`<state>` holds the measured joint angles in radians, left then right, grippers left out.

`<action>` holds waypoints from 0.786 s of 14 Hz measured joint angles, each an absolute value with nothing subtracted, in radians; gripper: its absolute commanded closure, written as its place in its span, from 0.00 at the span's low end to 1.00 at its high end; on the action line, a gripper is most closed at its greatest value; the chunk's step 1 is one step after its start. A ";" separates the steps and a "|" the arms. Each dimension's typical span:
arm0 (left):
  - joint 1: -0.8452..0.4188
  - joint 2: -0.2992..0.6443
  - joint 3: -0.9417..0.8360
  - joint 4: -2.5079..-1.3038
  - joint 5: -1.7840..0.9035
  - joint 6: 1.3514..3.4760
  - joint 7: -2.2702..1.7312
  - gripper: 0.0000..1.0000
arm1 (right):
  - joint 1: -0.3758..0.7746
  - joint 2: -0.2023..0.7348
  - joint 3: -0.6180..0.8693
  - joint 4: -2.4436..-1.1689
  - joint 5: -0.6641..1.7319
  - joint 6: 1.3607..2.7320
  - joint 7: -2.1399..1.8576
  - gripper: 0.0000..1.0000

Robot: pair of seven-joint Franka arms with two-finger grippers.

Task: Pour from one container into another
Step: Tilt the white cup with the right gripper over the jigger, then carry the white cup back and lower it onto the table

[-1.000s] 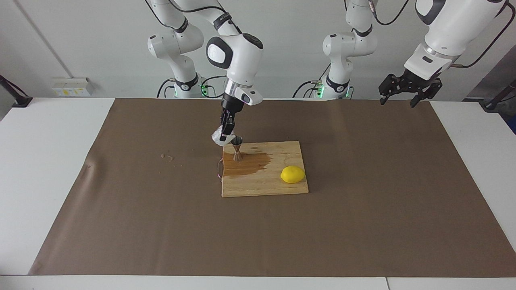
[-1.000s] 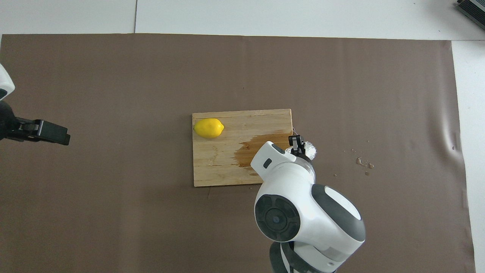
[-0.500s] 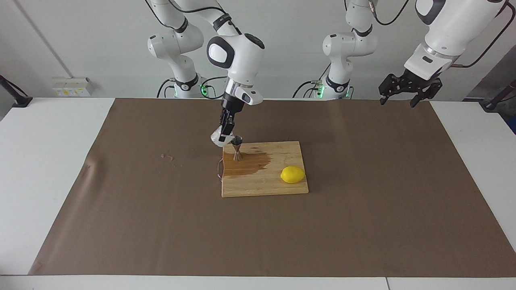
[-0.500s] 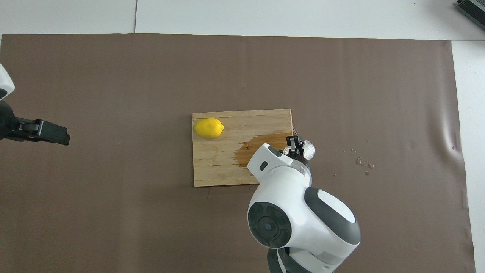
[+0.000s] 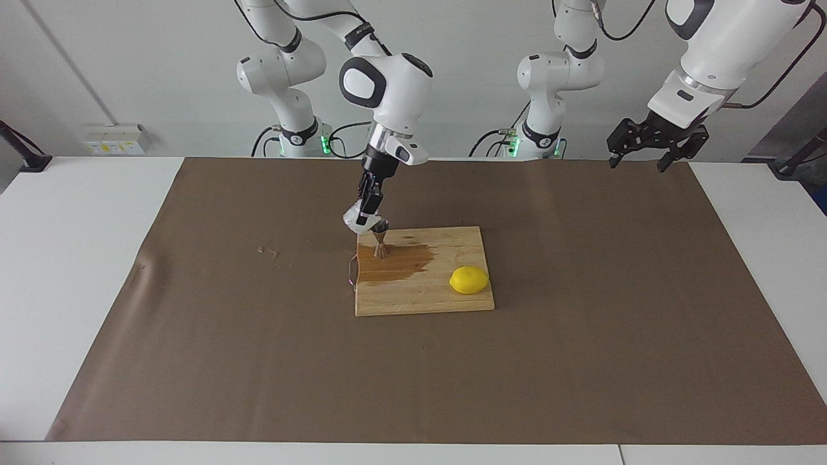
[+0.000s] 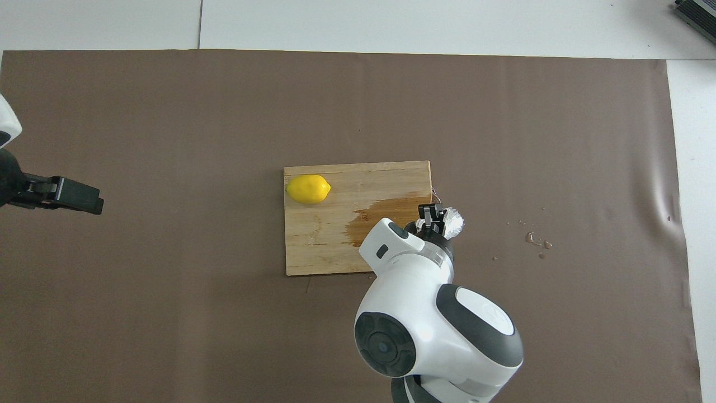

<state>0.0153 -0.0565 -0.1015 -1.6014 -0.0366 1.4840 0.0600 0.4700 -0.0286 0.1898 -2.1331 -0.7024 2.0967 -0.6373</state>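
Your glass tumbler (image 5: 356,218) is up in the air, tipped over so its mouth leans down against the rim of the steel jigger (image 5: 380,237). The right tool (image 5: 368,208) is pinching the tumbler from above, its fingers closed on the glass. In the overhead view the arm's wrist covers the jigger, and only the tumbler (image 6: 453,222) shows past the tool tips (image 6: 431,214).

The jigger stands upright on the cutting board (image 5: 446,297), at the corner nearest the robots on the right arm's end. Around its foot you see a dark wet stain (image 5: 400,261) spreading across the wood toward the middle of the board. A lemon (image 5: 469,279) lies on the same board, well apart from the jigger, toward the left arm's end.

The board sits on a brown mat (image 5: 581,361) that covers most of the counter (image 5: 71,258). A few small droplets (image 5: 268,252) mark the mat toward the right arm's end.

Your left tool (image 5: 651,143) waits raised over the mat's edge at its own end, fingers spread and holding nothing.
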 measured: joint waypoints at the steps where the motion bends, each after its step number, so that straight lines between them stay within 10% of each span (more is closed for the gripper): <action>1: 0.015 -0.056 -0.101 -1.601 -0.037 1.484 0.060 0.00 | 0.470 -0.029 0.190 -2.134 -0.710 2.097 -0.633 1.00; 11: 0.015 -0.056 -0.101 -1.601 -0.037 1.484 0.060 0.00 | 0.465 -0.029 0.188 -2.119 -0.708 2.096 -0.629 1.00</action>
